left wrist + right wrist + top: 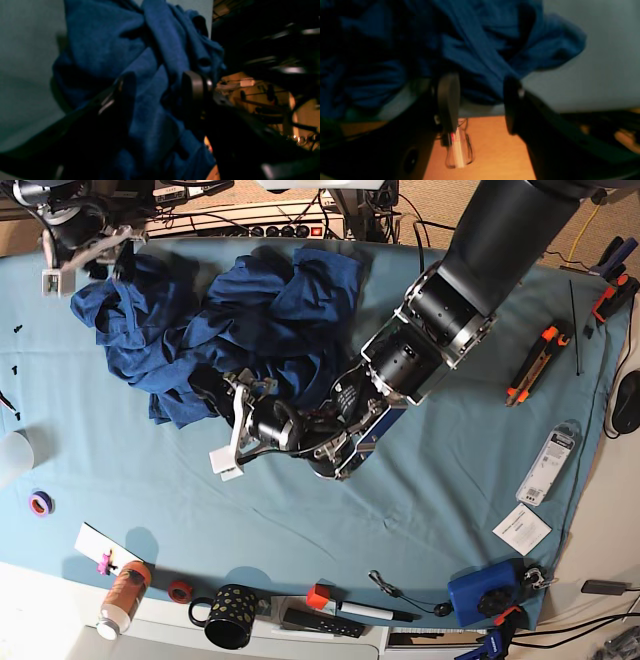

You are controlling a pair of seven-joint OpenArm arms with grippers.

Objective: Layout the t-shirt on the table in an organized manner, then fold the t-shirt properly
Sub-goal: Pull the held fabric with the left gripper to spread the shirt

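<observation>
The dark navy t-shirt lies crumpled in a heap on the back left part of the teal table. My left gripper is raised at the heap's near edge. In the left wrist view the left gripper has its jaws partly open, with folds of the t-shirt filling the gap between them, and the table lies to the left. My right gripper hovers at the back left corner by the shirt's edge. In its wrist view the right gripper is open and empty, with the t-shirt beyond it.
An orange-and-black tool, a white packet and a paper slip lie at the right. Along the front edge stand a blue box, a dotted black mug and a bottle. A purple tape roll lies at the left.
</observation>
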